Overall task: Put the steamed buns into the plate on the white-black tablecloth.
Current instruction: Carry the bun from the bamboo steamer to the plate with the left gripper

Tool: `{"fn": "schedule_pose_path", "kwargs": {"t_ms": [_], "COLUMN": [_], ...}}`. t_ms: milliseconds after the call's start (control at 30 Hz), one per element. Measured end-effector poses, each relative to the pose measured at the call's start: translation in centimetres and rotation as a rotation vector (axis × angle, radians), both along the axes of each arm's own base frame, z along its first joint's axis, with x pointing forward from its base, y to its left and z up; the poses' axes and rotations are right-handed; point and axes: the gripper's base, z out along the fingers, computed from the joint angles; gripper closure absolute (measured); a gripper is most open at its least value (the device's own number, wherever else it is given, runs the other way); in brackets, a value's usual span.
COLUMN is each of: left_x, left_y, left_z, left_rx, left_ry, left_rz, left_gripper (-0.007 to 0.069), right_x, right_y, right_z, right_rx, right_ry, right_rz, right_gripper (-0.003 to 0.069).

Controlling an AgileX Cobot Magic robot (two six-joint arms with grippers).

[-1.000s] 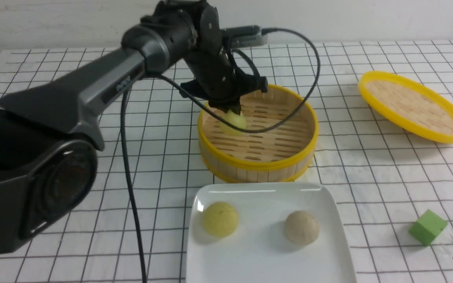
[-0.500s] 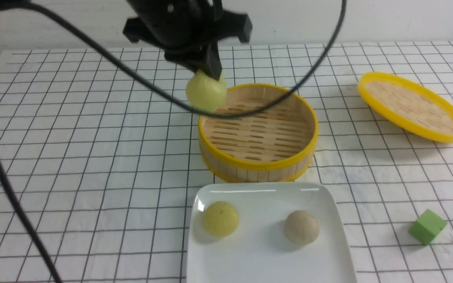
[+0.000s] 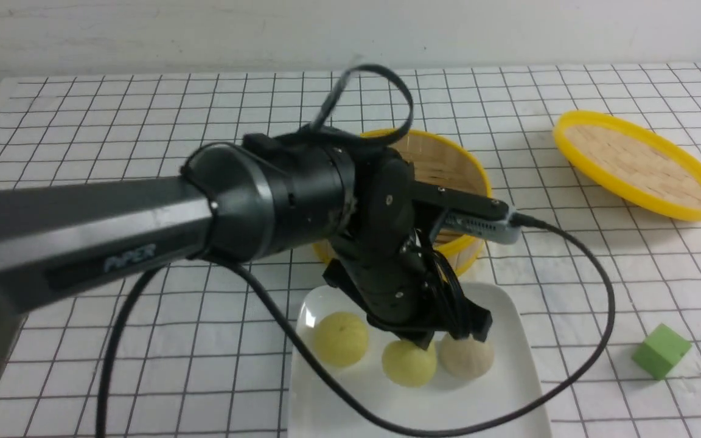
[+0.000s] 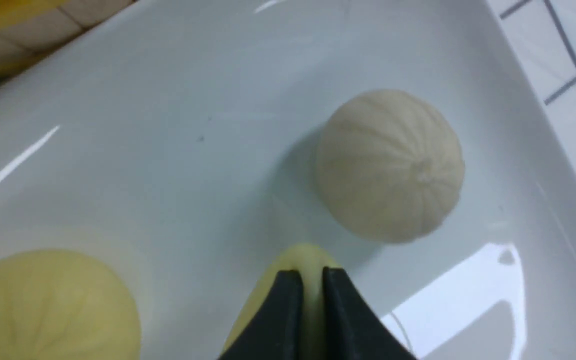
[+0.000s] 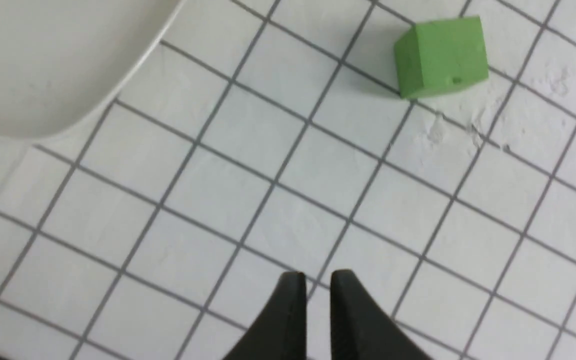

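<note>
My left gripper [image 3: 420,344] is shut on a pale yellow-green steamed bun [image 3: 409,364] and holds it low over the white plate [image 3: 509,389], between the other two buns. I cannot tell whether it touches the plate. A second yellow-green bun [image 3: 341,338] lies on the plate's left and a beige bun [image 3: 466,356] on its right. In the left wrist view the fingers [image 4: 288,300] pinch the held bun [image 4: 308,257], with the beige bun [image 4: 390,165] and the yellow-green one [image 4: 48,305] on the plate [image 4: 168,125]. My right gripper [image 5: 314,280] is partly open and empty above the white-black tablecloth [image 5: 268,200].
An empty yellow-rimmed bamboo steamer [image 3: 448,164] stands just behind the plate, partly hidden by my left arm. Its woven lid [image 3: 639,163] lies at the back right. A green cube [image 3: 661,351] sits right of the plate, also in the right wrist view [image 5: 440,55]. The arm's cable loops across the plate's front.
My left gripper lifted the yellow-green bun out of the steamer, carried it toward me and lowered it onto the plate area between the two other buns.
</note>
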Motion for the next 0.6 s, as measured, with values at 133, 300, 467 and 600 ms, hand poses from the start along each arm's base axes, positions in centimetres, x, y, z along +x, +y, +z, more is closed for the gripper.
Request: {"fn": "schedule_pose_path", "kwargs": {"t_ms": [133,300,467,600], "left_x": [0.3,0.3,0.4,0.4], "left_y": [-0.3,-0.3,-0.3,0.1], "left_z": [-1.1,-0.9,2.6,6.6], "left_rx": [0.010,0.010,-0.005,-0.024], "left_ry": [0.008,0.009,-0.036,-0.106], "left_rz": [0.007,0.006,-0.013,-0.028], "left_gripper": [0.0440,0.0302,0.0249,0.0302], "right_x": [-2.6,-5.7,-8.9,-10.5], "right_y": [-1.8,-3.9,-5.8,-6.2], "right_z": [0.9,2.0,2.7,3.1], "right_rx": [0.045,0.184,0.364,0.528], "right_ry": [-0.030,-0.172,-0.380,-0.494], "right_rz": [-0.048,-0.096,-0.100,-0.062], "right_gripper": [0.0557,0.0554,0.0559,0.0638]}}
